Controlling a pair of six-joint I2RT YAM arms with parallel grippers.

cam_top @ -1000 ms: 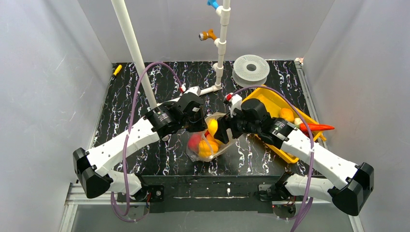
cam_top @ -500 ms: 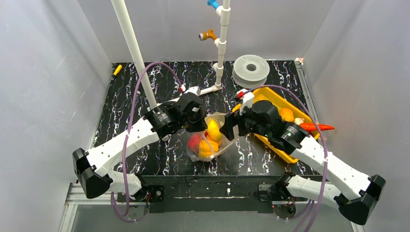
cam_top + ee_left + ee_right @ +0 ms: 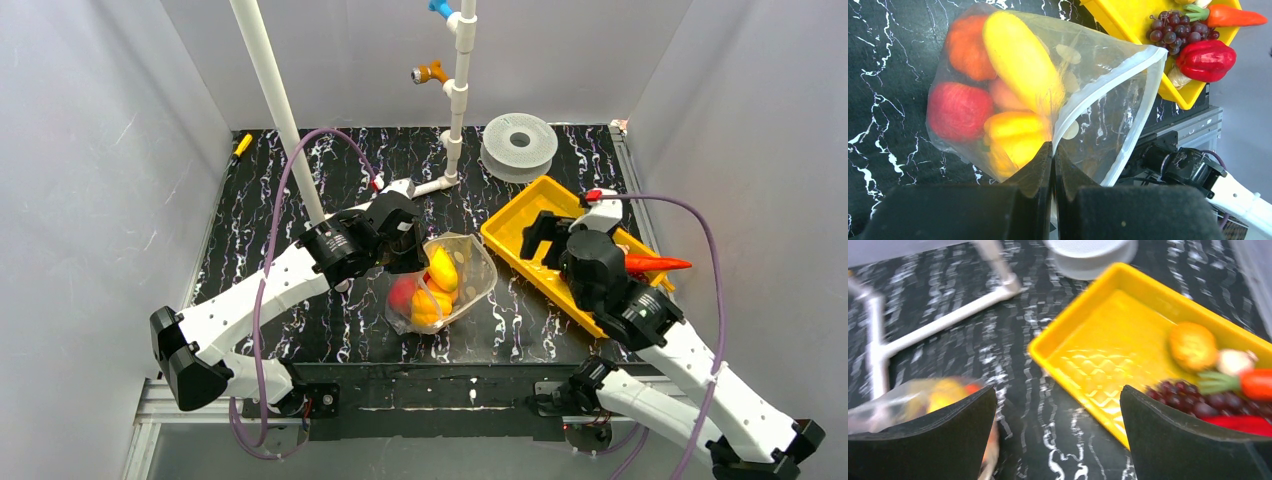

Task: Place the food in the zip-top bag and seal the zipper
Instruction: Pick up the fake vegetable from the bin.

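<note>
Resting in tray [image 3: 1120, 17], wrist-seen grapes [image 3: 1173, 27]

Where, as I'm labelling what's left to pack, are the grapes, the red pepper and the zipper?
grapes [image 3: 1174, 31]: left wrist view, middle of bunch.
red pepper [image 3: 1205, 58]: left wrist view, glossy body.
zipper [image 3: 1109, 82]: left wrist view, midway along the strip.

The right hand [image 3: 538, 236] has left the bag [image 3: 474, 282], where it was a second ago at the right side of the mouth; it has swung back and to the right and now hangs over the tray [image 3: 512, 216], jaws wide apart; its elbow [image 3: 775, 455] has swept out toward the lower right corner; the bag's right lip, no longer covered, bulges open toward the tray, with bare surface [image 3: 505, 310] between them.
</note>
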